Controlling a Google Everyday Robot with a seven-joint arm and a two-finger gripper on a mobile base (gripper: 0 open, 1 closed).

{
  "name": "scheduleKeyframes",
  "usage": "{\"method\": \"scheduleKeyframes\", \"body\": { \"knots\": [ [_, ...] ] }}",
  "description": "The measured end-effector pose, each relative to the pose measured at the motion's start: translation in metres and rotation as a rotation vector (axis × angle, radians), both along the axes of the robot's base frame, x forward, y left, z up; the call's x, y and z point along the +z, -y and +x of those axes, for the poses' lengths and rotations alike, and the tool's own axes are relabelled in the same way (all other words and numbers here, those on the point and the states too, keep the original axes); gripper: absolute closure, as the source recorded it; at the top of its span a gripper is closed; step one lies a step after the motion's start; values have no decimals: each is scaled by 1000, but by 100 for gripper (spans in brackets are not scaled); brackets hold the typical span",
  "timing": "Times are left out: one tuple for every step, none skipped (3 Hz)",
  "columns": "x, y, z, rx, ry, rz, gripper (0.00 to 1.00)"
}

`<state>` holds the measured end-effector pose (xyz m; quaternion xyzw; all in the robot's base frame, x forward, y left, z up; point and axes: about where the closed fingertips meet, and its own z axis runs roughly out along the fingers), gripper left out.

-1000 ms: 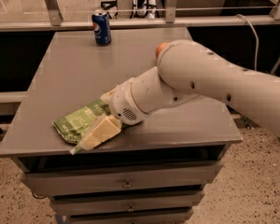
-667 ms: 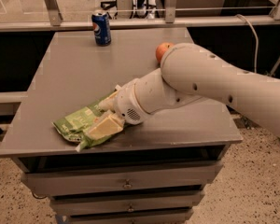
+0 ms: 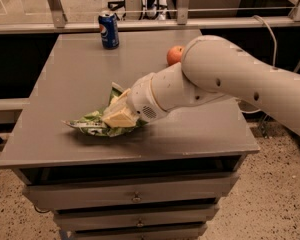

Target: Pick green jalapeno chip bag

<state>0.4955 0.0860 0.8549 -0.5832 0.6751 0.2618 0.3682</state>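
The grey tabletop [image 3: 72,74] tops a cabinet with 3 drawers [image 3: 135,198] and carries everything here. The white arm [image 3: 225,76] reaches in from the right and slopes down toward the front left part of the tabletop. There the bag [image 3: 91,127] lies lengthwise, near the front edge and well apart from the other 2 things. The claw [image 3: 118,116] sits on the bag's right half and looks clamped on it: green foil bunches up behind the cream finger and spreads out below and to the left of it, while the left end sticks out free, low over the surface. A blue can [image 3: 108,30] stands upright at the back edge. An apple [image 3: 173,55] sits toward the back right, partly hidden by the arm. The bag should be very light, so weight is no worry. It is soft, crinkly and likely slippery, and it will give way under pressure rather than resist. A pinch across the puffed middle, gathering a fold of foil, seems the best hold. The flat end seams are thin and could slide out. Chips inside will crush if it is squeezed hard. Taken off-centre like this, the free end may droop or swing once lifted.
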Motion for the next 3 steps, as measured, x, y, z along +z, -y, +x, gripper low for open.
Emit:
{"method": "scheduleKeyframes", "body": {
  "knots": [
    [29,7,10,5,42,26,100],
    [67,20,21,-2,27,98,100],
    [75,18,20,4,40,102,100]
  ]
}}
